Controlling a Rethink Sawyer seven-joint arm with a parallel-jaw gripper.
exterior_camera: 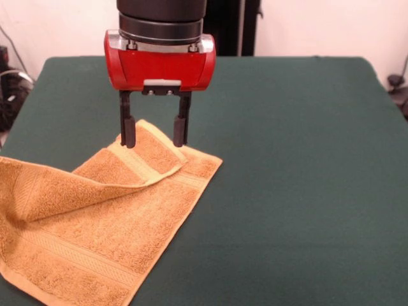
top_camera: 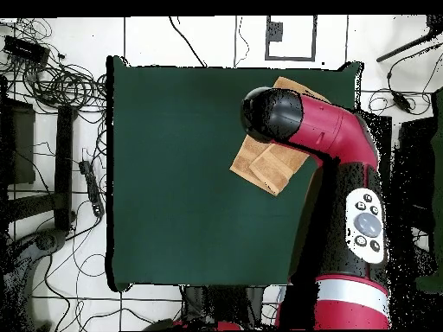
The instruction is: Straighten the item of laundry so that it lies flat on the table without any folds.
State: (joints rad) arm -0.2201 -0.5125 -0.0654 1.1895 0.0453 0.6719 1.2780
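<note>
The golden-orange towel [exterior_camera: 108,223] lies at the near left of the dark green table [exterior_camera: 293,178] in the front view. Its far corner is folded back over itself, and its left part rises in a raised fold. Paler woven bands run across it. My gripper [exterior_camera: 155,136] hangs open high above the towel, holding nothing. In the overhead view the towel [top_camera: 264,164] shows at the table's upper right, mostly hidden under the arm [top_camera: 320,130]. The gripper itself is hidden there.
The table [top_camera: 182,173] stretches wide beyond the towel. Cables and equipment [top_camera: 52,86] lie on the floor beside the table in the overhead view. The robot's pedestal [top_camera: 346,294] stands at the picture's bottom right.
</note>
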